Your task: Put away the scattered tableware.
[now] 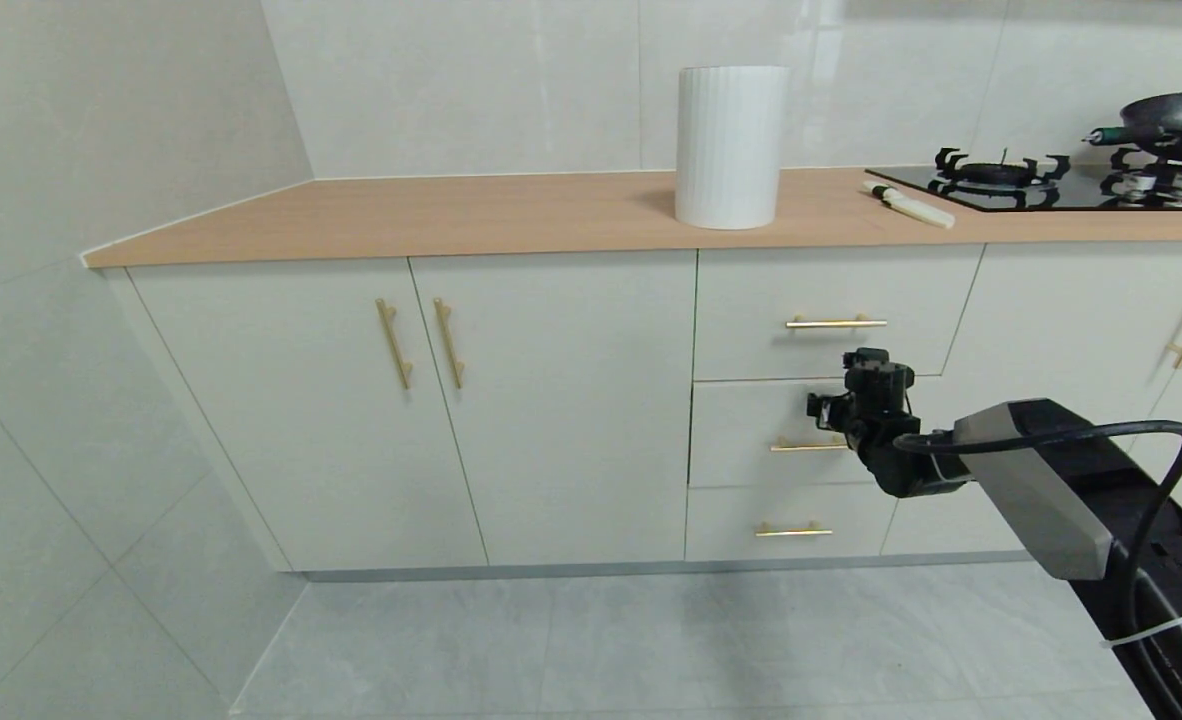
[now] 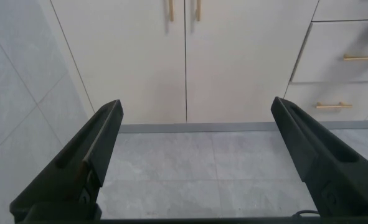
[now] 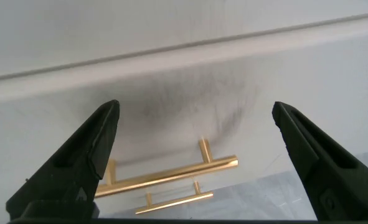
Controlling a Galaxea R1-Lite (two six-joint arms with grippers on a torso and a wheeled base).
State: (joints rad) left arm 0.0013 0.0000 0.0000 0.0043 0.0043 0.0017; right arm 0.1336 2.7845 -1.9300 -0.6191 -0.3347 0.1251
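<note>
- Cream utensil (image 1: 906,203), perhaps a knife, lies flat on the wooden counter (image 1: 451,215). It is above the right pincer (image 3: 195,109) and a little to its right, at the corner of the hob (image 1: 1051,190).
- Its long axis runs slantwise over the counter, from the back wall side toward the front edge. One end almost touches the hob.
- The right pincer is down in front of the middle drawer (image 1: 741,425), with its jaws wide apart and nothing between them.
- The golden handle (image 3: 171,175) of this drawer is just below the pincer. The bar lies nearly along the line from one jaw to the other, not across it, so I judge the wrist must turn before it can grip the bar.
- The right arm is clearly the nearer one to the utensil, and also to the drawer.
- A white ribbed container (image 1: 731,145) stands upright on the counter, above the right pincer and to its left.
- The left pincer (image 2: 196,104) is low, with jaws also wide apart and holding nothing. It faces the floor (image 2: 190,168) and the foot of a two-door cabinet (image 2: 233,62), well apart from the utensil.
</note>
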